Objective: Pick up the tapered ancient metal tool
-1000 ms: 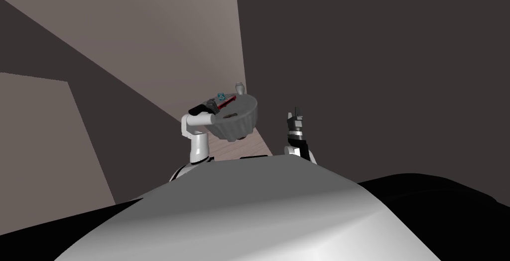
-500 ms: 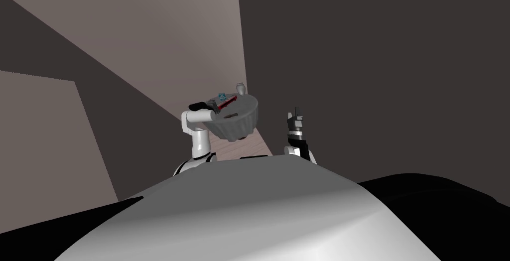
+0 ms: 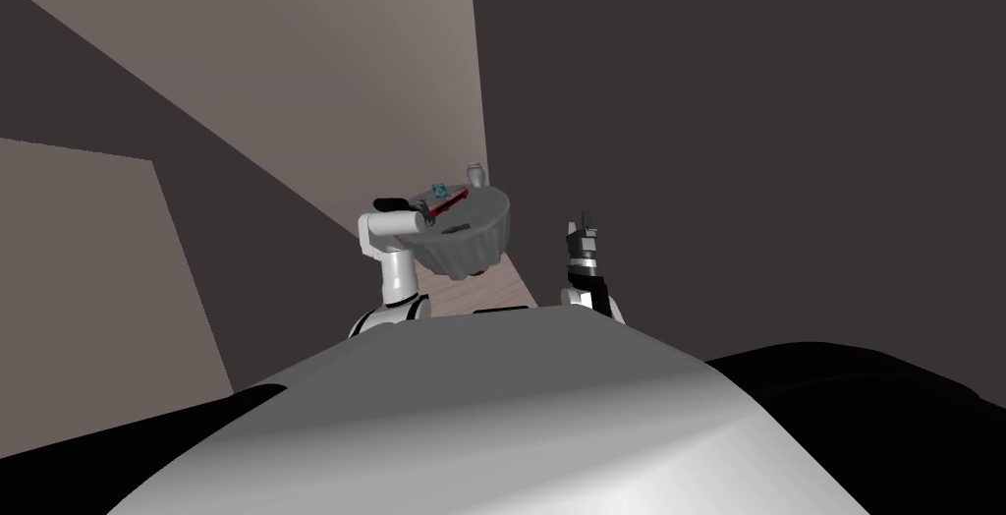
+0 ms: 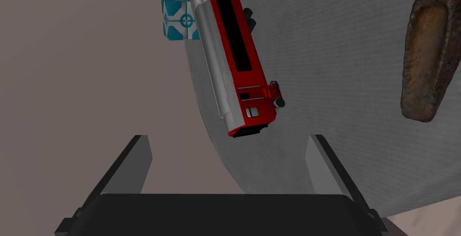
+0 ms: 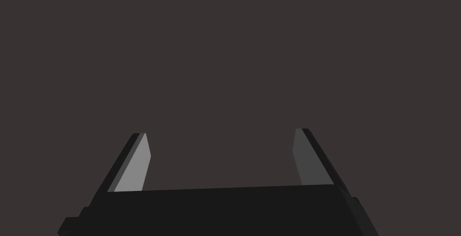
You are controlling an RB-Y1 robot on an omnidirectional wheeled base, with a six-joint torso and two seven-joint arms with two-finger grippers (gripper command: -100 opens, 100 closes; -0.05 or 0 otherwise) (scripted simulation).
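Note:
The tapered tool (image 4: 425,62) is a brown, rusty, tarnished piece lying on a round grey table (image 4: 342,125); the head view shows the tool (image 3: 455,229) as a small dark sliver near the table's front edge. My left gripper (image 4: 228,138) hangs open over the table's rim (image 3: 491,206), empty, with the tool off to one side beyond its finger. A long red and white object (image 4: 234,62) lies straight ahead of that gripper. In the head view the left gripper (image 3: 422,209) is at the table's left edge. My right gripper (image 5: 220,132) is open and empty, raised right of the table (image 3: 586,219).
A small blue cube (image 4: 179,20) sits by the far end of the red and white object. A little grey vase (image 3: 475,174) stands at the table's back edge. Pale walls show at the left and behind the table, and pale wood floor (image 3: 481,293) shows under the table.
My left arm has drawn in toward the table, its forearm rising slightly. The right arm and the things on the table have stayed put.

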